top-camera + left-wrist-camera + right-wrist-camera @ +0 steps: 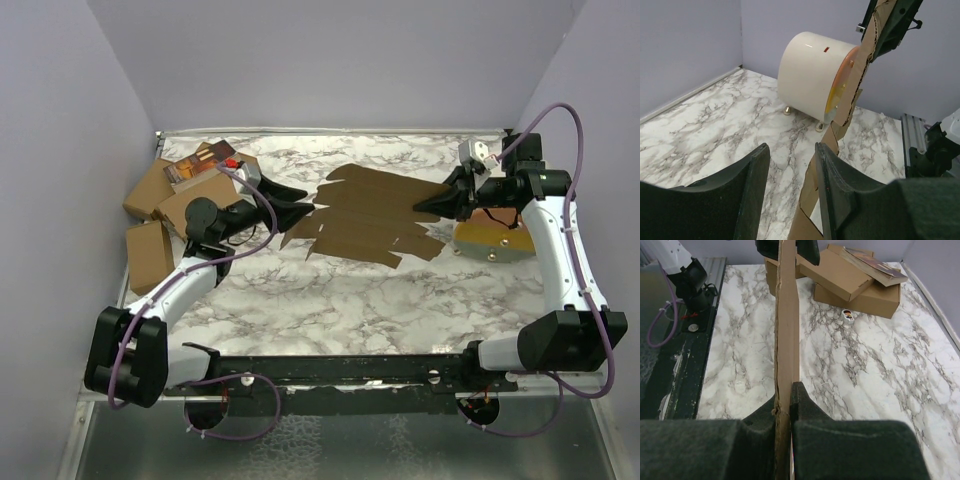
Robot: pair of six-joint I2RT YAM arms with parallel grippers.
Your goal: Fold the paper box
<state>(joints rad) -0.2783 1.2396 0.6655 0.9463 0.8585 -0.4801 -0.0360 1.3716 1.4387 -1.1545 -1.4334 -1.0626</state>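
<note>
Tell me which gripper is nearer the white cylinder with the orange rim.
Right. The right gripper, shut on the paper box at one end, sits just beside the white cylinder. The left gripper is at the sheet's opposite end, far from it.

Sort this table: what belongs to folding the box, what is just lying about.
Job: flat die-cut paper box; right gripper shut on it; left gripper open around its other edge.
Lying about: heap of brown cartons; booklet on top; white cylinder with orange rim.
</note>
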